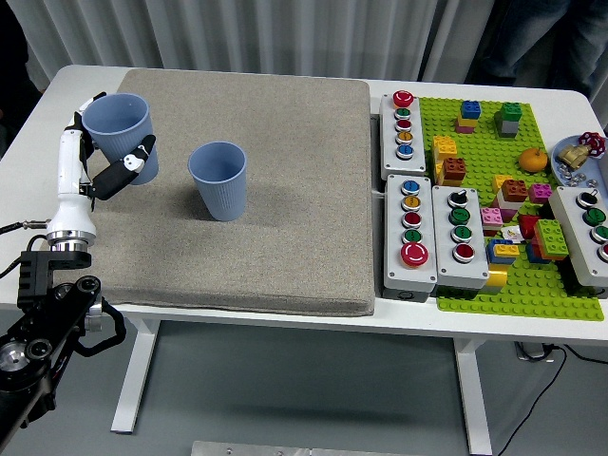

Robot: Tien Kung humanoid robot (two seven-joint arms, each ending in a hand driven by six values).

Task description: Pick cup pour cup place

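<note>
Two blue paper cups are in the head view. My left hand [100,157] is shut on one blue cup [121,133] and holds it raised above the left part of the grey mat [285,209], roughly upright. The second blue cup [218,180] stands upright on the mat, a little to the right of the held cup and apart from it. My left arm comes up from the lower left corner. My right arm is out of view.
To the right of the mat stand grey button boxes [410,233] and a green baseplate [560,285] with several toy bricks and a small orange [534,159]. A person's legs show at the top right, behind the table.
</note>
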